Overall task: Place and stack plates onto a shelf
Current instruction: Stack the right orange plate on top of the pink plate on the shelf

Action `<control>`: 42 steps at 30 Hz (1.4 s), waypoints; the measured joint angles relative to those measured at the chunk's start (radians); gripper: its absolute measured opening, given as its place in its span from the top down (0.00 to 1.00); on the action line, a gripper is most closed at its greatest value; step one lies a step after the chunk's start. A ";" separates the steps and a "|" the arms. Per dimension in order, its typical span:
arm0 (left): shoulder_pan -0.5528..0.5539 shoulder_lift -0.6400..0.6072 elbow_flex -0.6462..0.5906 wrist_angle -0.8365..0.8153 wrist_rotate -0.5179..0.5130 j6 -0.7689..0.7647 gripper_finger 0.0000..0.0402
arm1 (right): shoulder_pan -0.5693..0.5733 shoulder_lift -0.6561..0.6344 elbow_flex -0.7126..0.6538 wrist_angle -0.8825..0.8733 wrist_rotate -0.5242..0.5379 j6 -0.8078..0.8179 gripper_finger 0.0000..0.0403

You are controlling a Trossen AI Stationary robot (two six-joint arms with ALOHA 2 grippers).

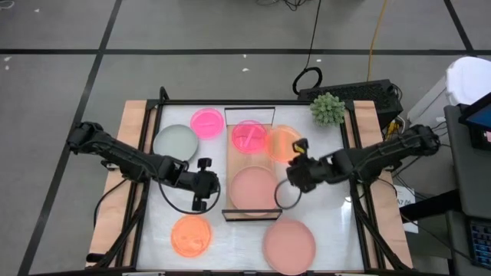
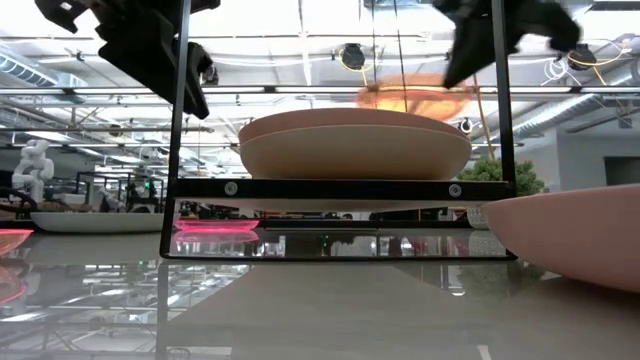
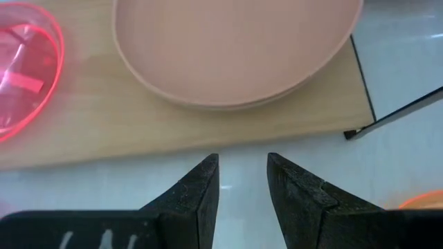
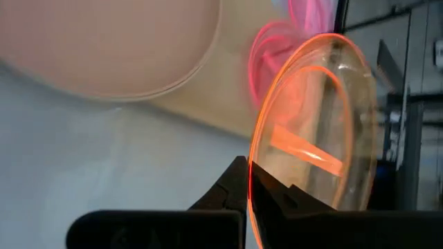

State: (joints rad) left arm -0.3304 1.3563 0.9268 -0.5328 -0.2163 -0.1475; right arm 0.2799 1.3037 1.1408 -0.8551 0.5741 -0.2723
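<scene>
1. Nearest the front edge of the table (image 1: 153,230) lie two plates: a translucent orange plate (image 1: 191,234) towards the front left corner and a large dusty-pink plate (image 1: 289,245) towards the front right.
2. The shelf (image 1: 250,208), a light-wood board with black wire ends, runs front to back down the table's middle. A stack of dusty-pink and beige plates (image 1: 253,188) sits on its front half; the low view shows one nested in the other (image 2: 355,145).
3. The left gripper (image 1: 204,184) hangs just left of that stack, fingers (image 3: 201,190) slightly apart and holding nothing.
4. The right gripper (image 1: 295,159) is above the shelf's right edge, its fingers clenched on the rim of a second orange plate (image 4: 315,131), held clear of the board.
5. A hot-pink plate (image 1: 248,136) rests on the shelf's rear half.
6. Towards the back left corner lie a grey-green plate (image 1: 176,142) and another hot-pink plate (image 1: 206,121).
7. A spiky green plant (image 1: 327,108) stands at the back right corner.
</scene>
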 joint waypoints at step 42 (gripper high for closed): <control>-0.137 -0.003 -0.112 0.054 -0.152 -0.185 0.68 | -0.495 0.310 0.001 0.505 -0.580 -0.690 1.00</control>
State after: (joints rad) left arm -0.4671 1.3533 0.8150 -0.4789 -0.3688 -0.3328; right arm -0.2153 1.6136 1.1416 -0.3496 -0.0055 -0.9627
